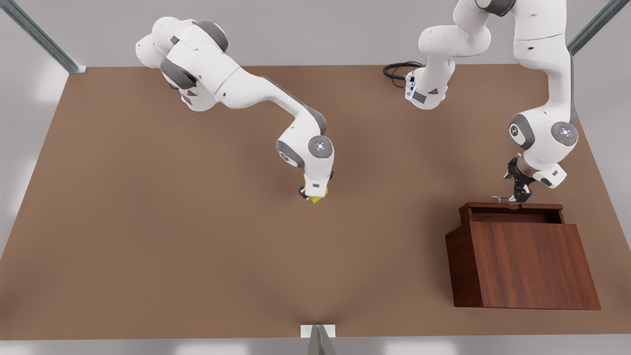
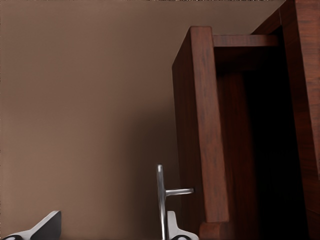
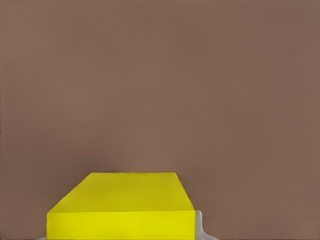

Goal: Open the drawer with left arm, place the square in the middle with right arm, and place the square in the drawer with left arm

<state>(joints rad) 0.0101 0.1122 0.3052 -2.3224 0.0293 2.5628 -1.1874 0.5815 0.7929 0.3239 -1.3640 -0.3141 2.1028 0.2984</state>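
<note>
Lower the right gripper (image 1: 314, 196) straight and gently, and let go only once the square (image 1: 316, 199) sits flat on the table (image 1: 148, 222) near its middle. The yellow cube sits between that gripper's fingers (image 3: 201, 225), which are closed on its sides. Your left gripper (image 1: 518, 196) waits at the drawer (image 1: 512, 212) handle (image 2: 161, 200) (drawer already pulled out), fingers spread, one either side of the bar and holding nothing.

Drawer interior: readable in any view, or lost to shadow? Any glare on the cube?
Left wrist view: the drawer cavity falls into near-black shadow, its floor unreadable; the handle catches a bright highlight. Front view: the cavity is shaded but its walls show. Right wrist view: the square is evenly lit, no glare, front face slightly brighter.
</note>
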